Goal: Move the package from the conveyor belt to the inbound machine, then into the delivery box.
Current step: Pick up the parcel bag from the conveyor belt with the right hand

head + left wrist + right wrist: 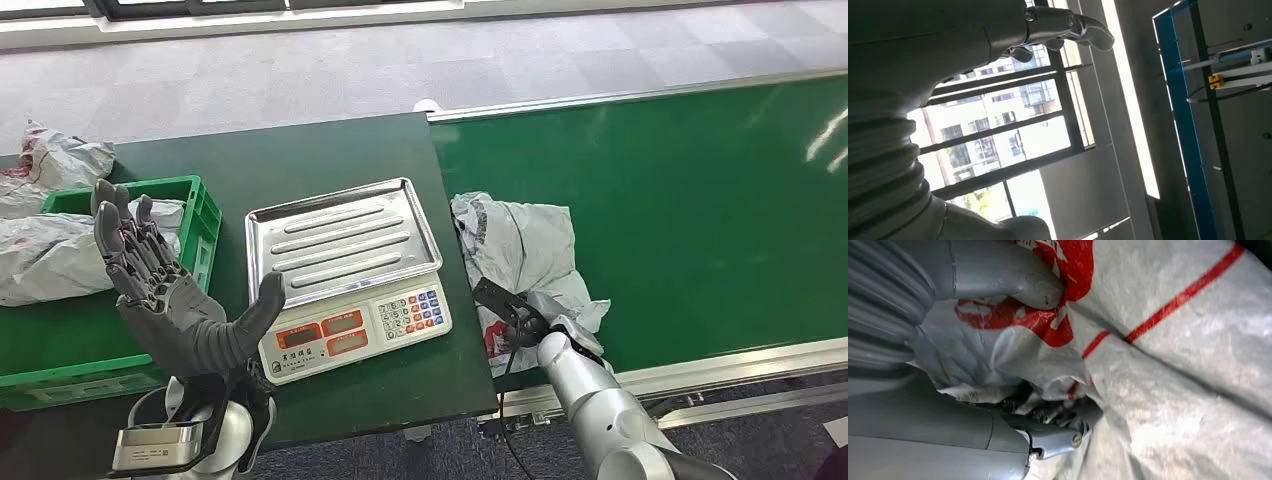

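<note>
My right hand clamps its fingers on the grey package on the conveyor belt, my left hand raised, fingers apart.

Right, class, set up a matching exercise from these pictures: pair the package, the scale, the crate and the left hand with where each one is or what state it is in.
Things:
1. package
2. scale
3. crate
4. left hand

Places or states:
A. raised, fingers spread, holding nothing
B. on the green conveyor belt, gripped by the right hand
C. green, at the table's left, bags inside
D. mid-table, tray bare

Pairs: 1-B, 2-D, 3-C, 4-A
</note>
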